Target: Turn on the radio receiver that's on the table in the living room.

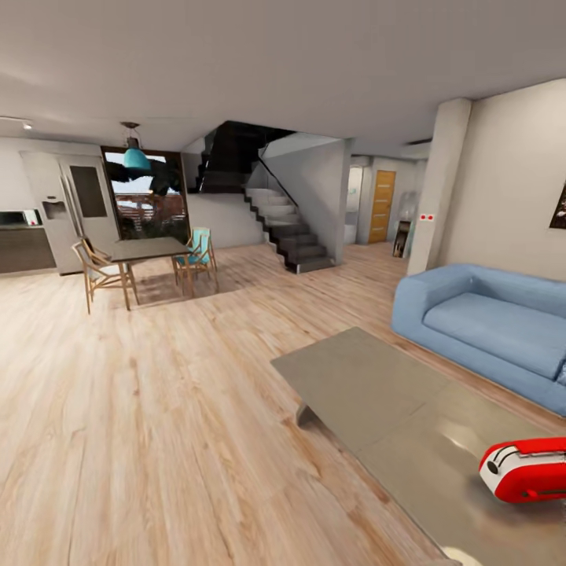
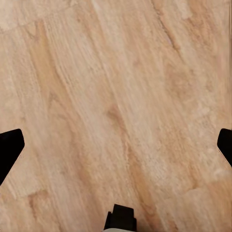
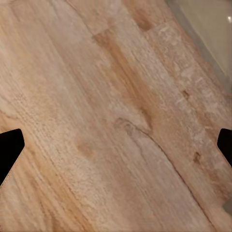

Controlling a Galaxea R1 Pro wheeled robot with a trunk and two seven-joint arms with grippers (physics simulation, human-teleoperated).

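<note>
From my head I see the living room: the red radio [image 1: 525,470] lies on the grey table [image 1: 369,385], far over on my right side, with the blue sofa [image 1: 487,322] behind it. I have not touched it, so I still need to turn toward it, reach out and switch it on. My left camera looks down at the wood floor [image 2: 116,96], and my left hand [image 2: 116,150] is spread wide and holds nothing. My right hand [image 3: 116,150] is wide and empty too, over floor beside the table's edge [image 3: 212,29]. I can read no words anywhere
</note>
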